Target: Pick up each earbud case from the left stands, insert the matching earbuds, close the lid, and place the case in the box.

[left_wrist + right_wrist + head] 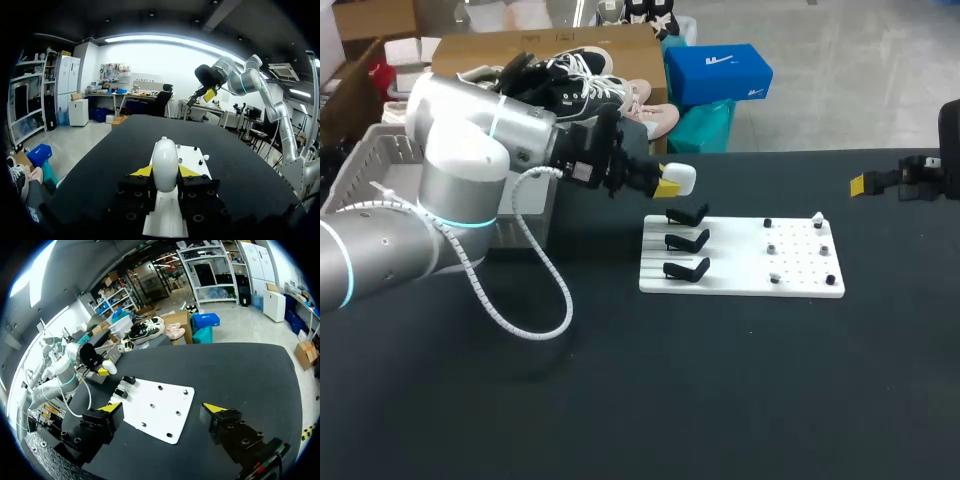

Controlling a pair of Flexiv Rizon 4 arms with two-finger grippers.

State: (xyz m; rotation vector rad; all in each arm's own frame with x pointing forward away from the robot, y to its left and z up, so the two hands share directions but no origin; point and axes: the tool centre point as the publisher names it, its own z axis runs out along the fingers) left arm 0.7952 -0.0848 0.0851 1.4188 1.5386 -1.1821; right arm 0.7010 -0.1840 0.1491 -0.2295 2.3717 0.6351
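**One case in my left jaws, all three stands bare**

My left gripper [165, 171] is clamped from both sides on the smooth white oval earbud case [165, 159], held in the air off the far left corner of the flat white plastic board [740, 285]. The case's lid looks closed. The three black hooked stands [686, 241] along the board's left edge are bare, so I judge this the last case; whether its earbuds are in, I cannot tell. My right gripper [163, 409] hangs wide open and empty near the table's right edge. The head and right wrist views show the grey slatted box [365, 170] at the table's left edge, with its contents hidden. Only the wrist views show each grip plainly.
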